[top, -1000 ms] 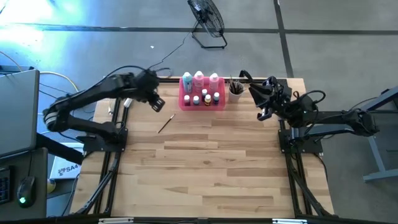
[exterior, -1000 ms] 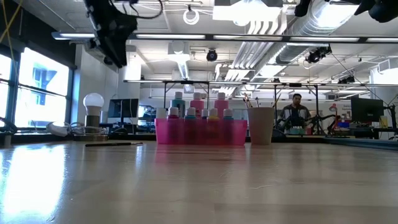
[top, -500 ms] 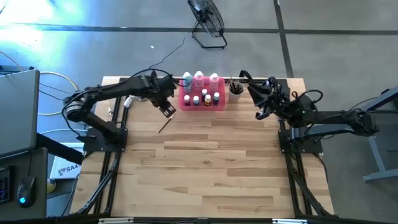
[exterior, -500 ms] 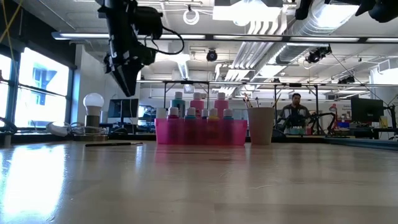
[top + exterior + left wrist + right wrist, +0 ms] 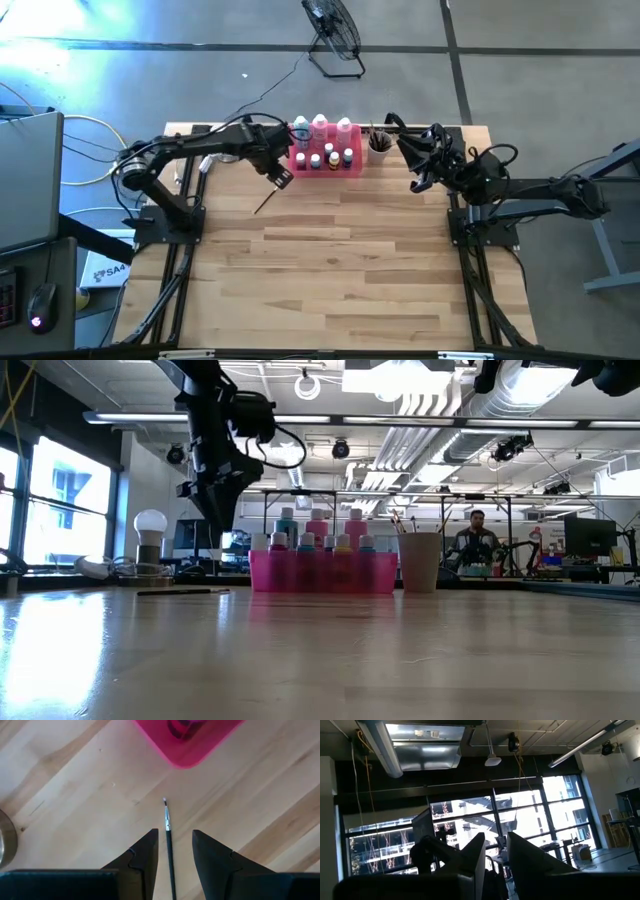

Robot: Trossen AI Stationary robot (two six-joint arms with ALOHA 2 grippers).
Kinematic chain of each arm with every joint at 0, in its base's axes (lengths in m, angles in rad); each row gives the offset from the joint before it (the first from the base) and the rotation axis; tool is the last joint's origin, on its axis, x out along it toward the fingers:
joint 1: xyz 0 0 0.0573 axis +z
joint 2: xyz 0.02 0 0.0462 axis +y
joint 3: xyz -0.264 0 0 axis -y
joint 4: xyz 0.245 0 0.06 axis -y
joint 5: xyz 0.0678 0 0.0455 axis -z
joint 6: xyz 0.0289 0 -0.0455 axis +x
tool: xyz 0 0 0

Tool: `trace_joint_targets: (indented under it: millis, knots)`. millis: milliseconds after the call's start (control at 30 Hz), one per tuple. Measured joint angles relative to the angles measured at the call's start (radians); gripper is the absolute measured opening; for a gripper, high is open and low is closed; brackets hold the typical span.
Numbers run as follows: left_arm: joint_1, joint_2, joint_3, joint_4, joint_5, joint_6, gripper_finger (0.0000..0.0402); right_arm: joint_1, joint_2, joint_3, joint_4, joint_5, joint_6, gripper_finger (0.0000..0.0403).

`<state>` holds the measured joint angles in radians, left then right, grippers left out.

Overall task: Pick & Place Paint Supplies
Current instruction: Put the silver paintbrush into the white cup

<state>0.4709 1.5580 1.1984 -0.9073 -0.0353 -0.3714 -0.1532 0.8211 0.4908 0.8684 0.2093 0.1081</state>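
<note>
A thin dark paintbrush (image 5: pixel 266 200) lies flat on the wooden table, just left of and in front of the pink tray (image 5: pixel 352 172). The tray holds tall white-capped bottles (image 5: pixel 319 128) and tiny bottles (image 5: pixel 332 160). My left gripper (image 5: pixel 281 179) hangs open above the brush, pointing steeply down. In the left wrist view the brush (image 5: pixel 168 840) runs between the two fingers but lies lower, on the table. The low view shows the left gripper (image 5: pixel 218 520) well clear of the brush (image 5: pixel 183 591). My right gripper (image 5: pixel 494 857) waits raised at the table's far right, open with nothing between its fingers.
A pale cup (image 5: pixel 379 148) with brushes standing in it sits right of the tray. My right arm (image 5: pixel 445 165) is beside the cup. Bare wooden table (image 5: pixel 340 270) stretches toward the near edge. A person (image 5: pixel 478 540) sits far behind the table.
My left gripper has come down and moved toward the table's right, to a spot over the paintbrush beside the tray. It has tipped to point more steeply down. The brush has not moved.
</note>
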Motion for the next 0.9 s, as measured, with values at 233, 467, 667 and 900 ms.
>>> trace_joint_targets:
  millis: [233,467,667,900]
  knots:
    - [0.000,0.072,0.000,0.007,-0.029,0.000,0.0115,0.000,0.000,0.000,-0.003,0.001,0.000,0.0073]
    - [-0.002,0.121,0.000,0.063,-0.022,0.039,0.0115,0.000,0.000,0.000,-0.005,0.001,0.000,0.0073]
    - [-0.036,0.135,-0.001,0.085,-0.028,0.073,0.0115,0.000,0.000,0.000,-0.007,0.001,0.001,0.0073]
    - [-0.052,0.166,-0.001,0.090,-0.031,0.059,0.0115,0.000,0.000,0.000,-0.014,0.000,0.001,0.0073]
